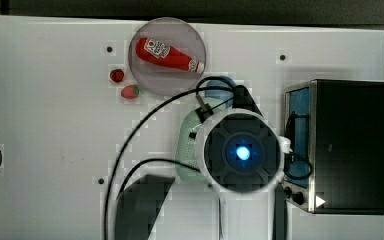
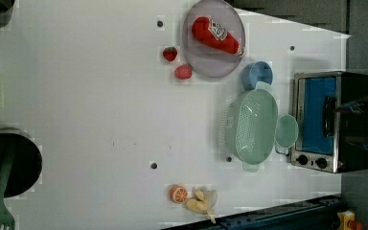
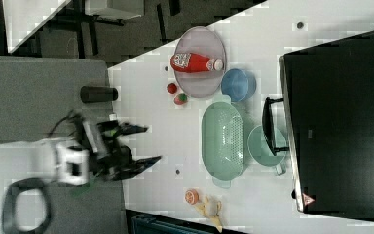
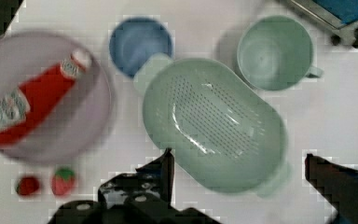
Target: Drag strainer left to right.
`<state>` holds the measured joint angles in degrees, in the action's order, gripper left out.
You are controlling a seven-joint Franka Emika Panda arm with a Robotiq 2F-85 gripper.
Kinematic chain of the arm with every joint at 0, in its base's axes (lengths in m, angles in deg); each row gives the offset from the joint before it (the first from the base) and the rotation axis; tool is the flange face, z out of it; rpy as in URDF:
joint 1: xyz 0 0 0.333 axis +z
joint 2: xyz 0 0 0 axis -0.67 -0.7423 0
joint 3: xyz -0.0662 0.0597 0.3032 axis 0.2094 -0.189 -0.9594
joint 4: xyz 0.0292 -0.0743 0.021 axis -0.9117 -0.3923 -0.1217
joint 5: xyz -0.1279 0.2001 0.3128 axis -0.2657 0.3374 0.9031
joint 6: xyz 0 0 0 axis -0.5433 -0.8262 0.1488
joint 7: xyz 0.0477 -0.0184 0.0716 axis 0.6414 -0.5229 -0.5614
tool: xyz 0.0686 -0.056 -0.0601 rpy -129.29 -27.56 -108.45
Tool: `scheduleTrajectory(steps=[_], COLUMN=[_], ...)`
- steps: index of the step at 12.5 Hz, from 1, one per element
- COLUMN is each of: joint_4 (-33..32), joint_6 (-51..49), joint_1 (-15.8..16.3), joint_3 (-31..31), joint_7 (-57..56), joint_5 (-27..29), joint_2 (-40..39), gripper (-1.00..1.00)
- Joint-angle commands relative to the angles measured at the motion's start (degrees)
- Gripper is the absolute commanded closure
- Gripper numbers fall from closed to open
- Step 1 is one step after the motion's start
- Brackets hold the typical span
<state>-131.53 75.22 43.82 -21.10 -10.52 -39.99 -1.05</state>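
Gripper (image 4: 235, 175) jaws spread wide, holding nothing, poised over the strainer (image 4: 214, 123). I see it between bowl (image 4: 140, 44) and mug (image 4: 274, 51), near the oven (image 2: 328, 122); spread probably to straddle its rim.

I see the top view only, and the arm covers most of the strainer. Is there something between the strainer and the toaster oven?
Observer: Yes, a teal mug stands upright there, close against the strainer.
Operator: Is the strainer empty?
Observer: Yes, the wrist view shows nothing inside it.
Operator: And the gripper?
Observer: The gripper is open and holds nothing.
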Motion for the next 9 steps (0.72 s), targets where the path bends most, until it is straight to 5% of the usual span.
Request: scheduleTrajectory(steps=[1, 9], joint_4=[5.5, 11.7], joint_6=[-6.9, -14.2], joint_1=[-0.4, -0.4], joint_3=[-0.2, -0.2], joint_7=[-13.9, -13.9], joint_5=[-0.2, 0.4], joint_2=[0.1, 1.3], gripper=[-1.0, -1.0])
